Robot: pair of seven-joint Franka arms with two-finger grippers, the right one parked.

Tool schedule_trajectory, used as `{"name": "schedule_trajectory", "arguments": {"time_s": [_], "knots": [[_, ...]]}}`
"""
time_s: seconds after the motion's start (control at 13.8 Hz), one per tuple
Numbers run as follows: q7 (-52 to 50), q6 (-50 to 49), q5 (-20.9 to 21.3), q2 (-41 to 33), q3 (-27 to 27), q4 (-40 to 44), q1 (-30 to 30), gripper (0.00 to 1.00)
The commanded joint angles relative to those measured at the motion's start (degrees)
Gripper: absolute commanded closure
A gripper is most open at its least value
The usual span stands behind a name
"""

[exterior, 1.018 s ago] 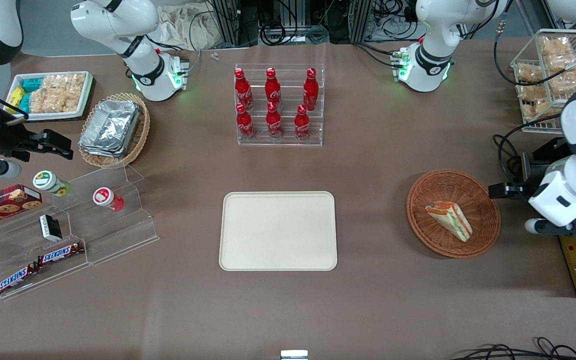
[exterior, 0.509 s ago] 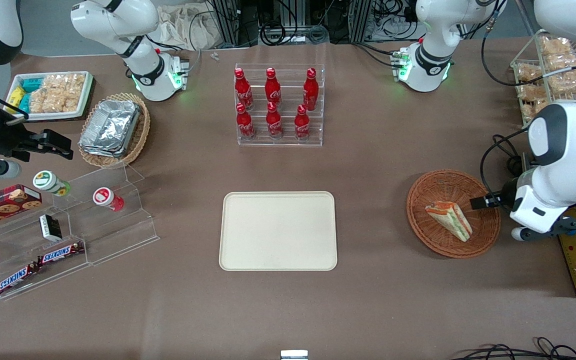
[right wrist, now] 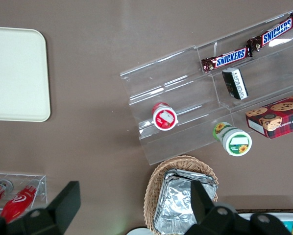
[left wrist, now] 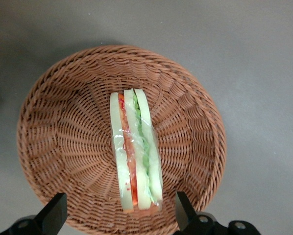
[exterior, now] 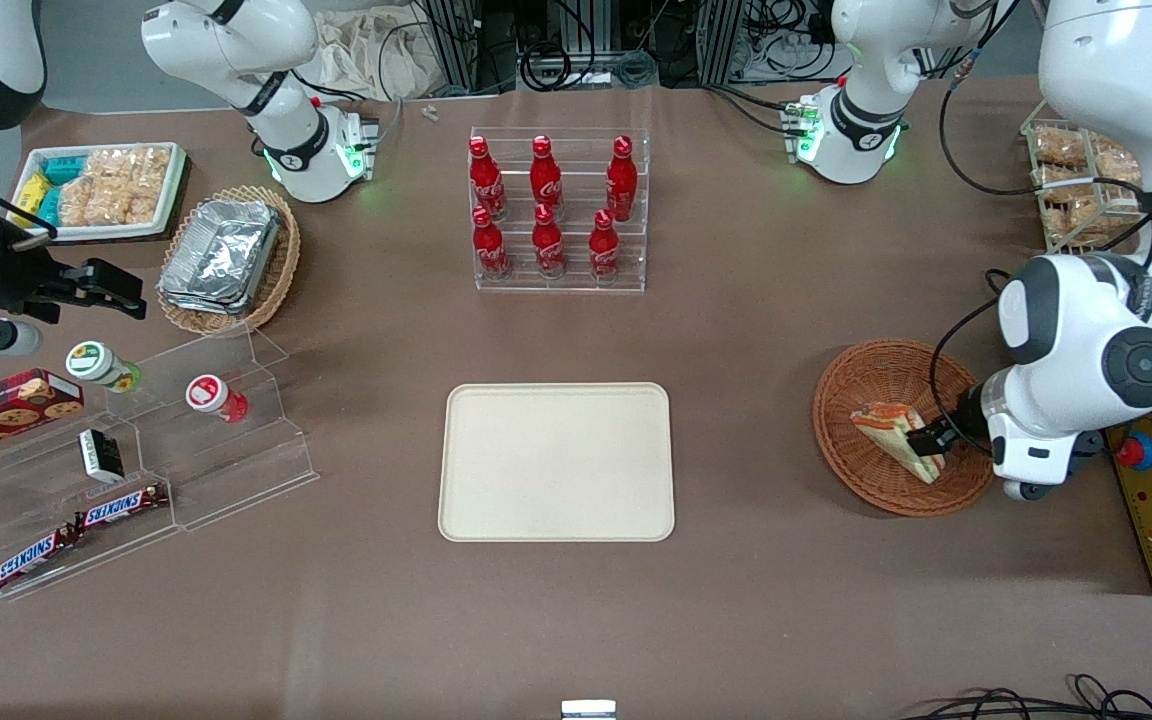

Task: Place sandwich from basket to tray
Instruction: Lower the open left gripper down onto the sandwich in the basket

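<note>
The sandwich (exterior: 894, 436) (left wrist: 135, 151), a clear-wrapped wedge with pale bread and orange, red and green layers, lies in the round reddish-brown basket (exterior: 871, 478) (left wrist: 58, 142) toward the working arm's end of the table. My gripper (exterior: 934, 438) (left wrist: 119, 215) hovers over the basket at the sandwich's wide end. It is open, with one dark finger on each side of that end and a gap to the wrapper on both sides. The cream tray (exterior: 556, 462) (right wrist: 14, 73) lies flat in the table's middle, with nothing on it.
A clear rack of red cola bottles (exterior: 558, 212) stands farther from the camera than the tray. A wire rack of snack bags (exterior: 1086, 180) stands near the working arm. A tan basket of foil containers (exterior: 226, 260), a white snack tray (exterior: 101, 190) and clear steps with snacks (exterior: 136, 470) lie toward the parked arm's end.
My gripper has come down over the basket, ending at the sandwich's wide end. The sandwich and basket have not moved.
</note>
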Motion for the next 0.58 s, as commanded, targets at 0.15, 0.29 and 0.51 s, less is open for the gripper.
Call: {"name": "schedule_trajectory", "arguments": {"time_s": [0.15, 0.29, 0.51], "knots": [[-2.25, 4.08, -1.19, -0.06, -0.06, -4.62, -0.04, 0.01], [-3.13, 7.68, -1.19, 0.46, -0.06, -6.65, 0.05, 0.01], [-6.99, 11.38, -1.19, 2.05, -0.06, -6.57, -0.04, 0.01]]}}
